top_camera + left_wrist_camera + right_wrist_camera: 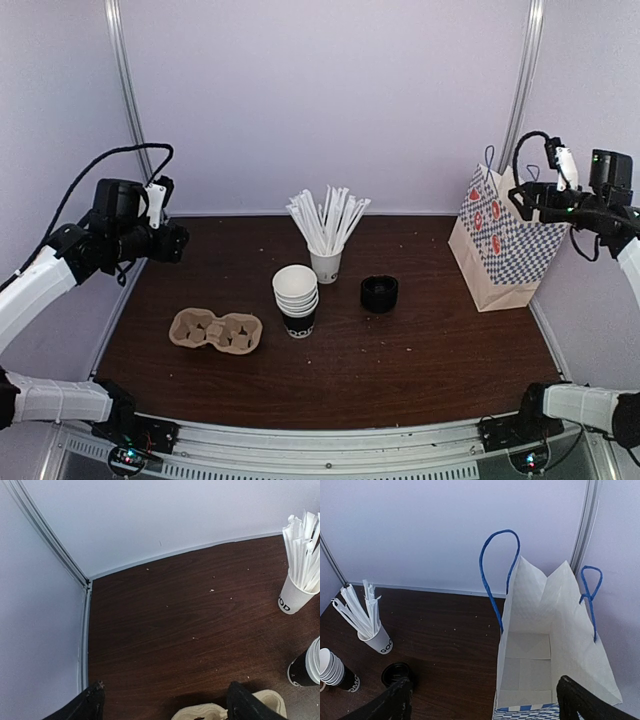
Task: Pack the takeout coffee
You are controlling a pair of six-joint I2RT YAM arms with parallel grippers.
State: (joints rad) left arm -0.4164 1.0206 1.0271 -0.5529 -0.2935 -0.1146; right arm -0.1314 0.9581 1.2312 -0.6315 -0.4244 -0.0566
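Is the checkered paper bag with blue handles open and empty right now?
Open and empty: the blue-and-white checkered paper bag stands upright, mouth spread wide, and the right wrist view shows only bare white floor inside.

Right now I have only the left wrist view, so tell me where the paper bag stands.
Observer: The paper bag stands upright at the far right of the table, outside your frame.
Operator: Look inside it.
Observer: The right wrist view looks down into its open mouth; nothing shows on its white floor.
Operator: Report the right gripper.
Observer: The right gripper is open, raised by the bag's mouth.
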